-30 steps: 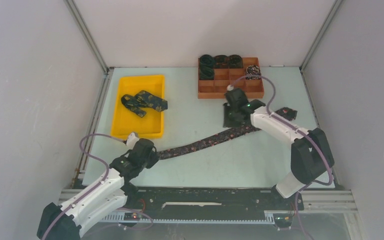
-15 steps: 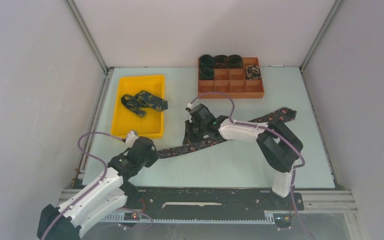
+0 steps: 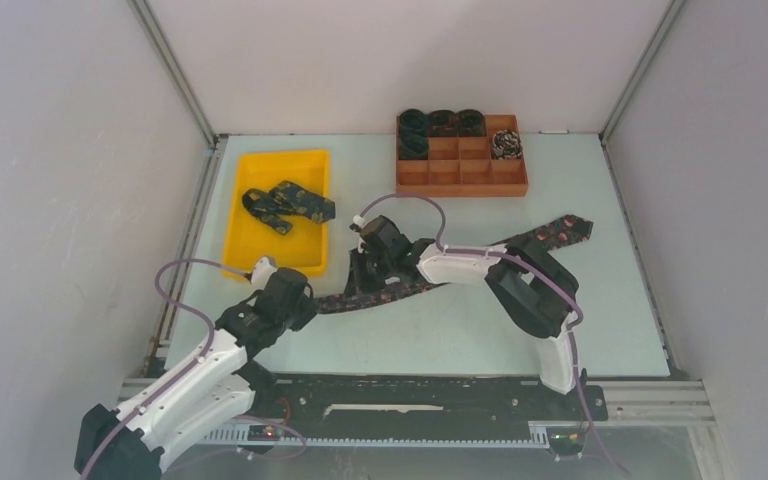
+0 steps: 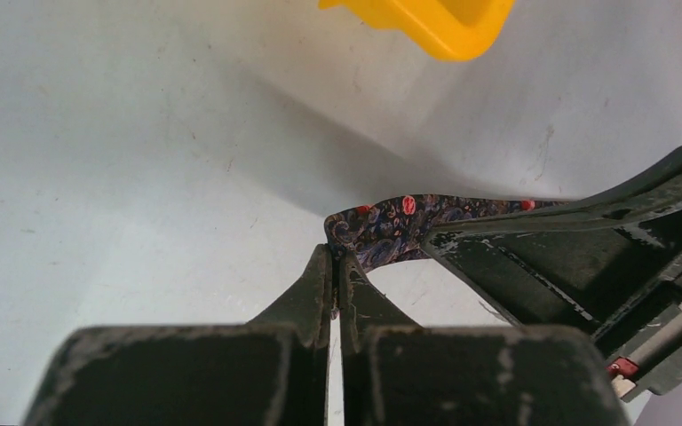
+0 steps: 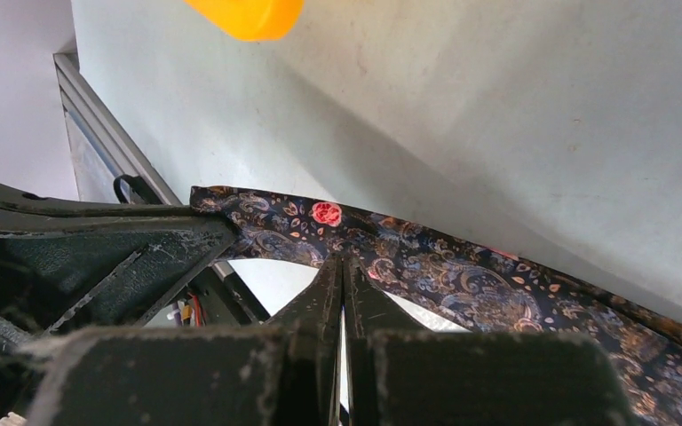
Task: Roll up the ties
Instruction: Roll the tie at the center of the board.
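A long dark tie with red and pale specks lies stretched across the table, from the left gripper to its wide end at the right. My left gripper is shut on the tie's narrow end; in the left wrist view the jaws pinch the fabric. My right gripper is shut on the same tie close beside the left one; in the right wrist view the jaws pinch the band. Another tie lies folded in the yellow tray.
A brown compartment box stands at the back right with several rolled ties in its cells and one speckled coil. The tray's corner shows in the left wrist view and the right wrist view. Grey walls enclose the table.
My right gripper has moved left along the tie, from near the brown box to right beside the left gripper. The left gripper has stayed put, holding the narrow end.
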Available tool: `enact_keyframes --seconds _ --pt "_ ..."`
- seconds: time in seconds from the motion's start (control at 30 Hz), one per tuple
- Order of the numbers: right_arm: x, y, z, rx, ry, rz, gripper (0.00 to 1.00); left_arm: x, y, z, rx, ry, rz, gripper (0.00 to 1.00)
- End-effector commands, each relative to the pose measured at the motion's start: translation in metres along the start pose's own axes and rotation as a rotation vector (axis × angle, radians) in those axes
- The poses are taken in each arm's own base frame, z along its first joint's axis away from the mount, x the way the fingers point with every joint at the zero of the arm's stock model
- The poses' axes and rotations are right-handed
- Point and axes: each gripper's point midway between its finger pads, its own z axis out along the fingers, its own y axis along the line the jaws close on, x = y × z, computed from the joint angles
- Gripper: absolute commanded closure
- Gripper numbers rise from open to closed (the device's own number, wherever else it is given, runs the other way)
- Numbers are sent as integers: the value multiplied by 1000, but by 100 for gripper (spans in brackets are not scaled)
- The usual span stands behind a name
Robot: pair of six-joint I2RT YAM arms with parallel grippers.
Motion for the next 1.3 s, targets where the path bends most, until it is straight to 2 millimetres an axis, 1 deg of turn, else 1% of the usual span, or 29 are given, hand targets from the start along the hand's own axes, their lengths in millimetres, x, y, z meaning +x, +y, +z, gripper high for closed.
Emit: enact_keyframes --seconds 0.0,0.07,0.13,0.37,0.7,1.0,1.13,1.2,1.27 --pt "-6 14 12 -51 -5 -5 100 -9 -14 -7 32 -18 -3 100" --pt "-2 11 16 -46 9 2 100 -10 -15 -7 35 -17 -4 100" --pt "-3 15 21 -66 1 -4 100 -9 -16 -7 36 -14 -4 100" --pt "2 16 34 -76 19 3 100 -11 -21 -9 46 -13 -5 100" --pt "4 25 42 -113 35 7 100 -11 -29 -8 56 1 2 100" --pt "3 30 34 -119 39 -8 100 -7 -41 -4 69 33 16 100" --pt "-3 29 24 -100 25 -21 100 -6 -42 -1 66 41 24 100" --pt "-2 25 17 -76 30 -19 100 -5 -42 -1 63 45 28 100" --pt "-8 25 8 -69 15 -27 100 -3 -41 1 59 53 33 100"
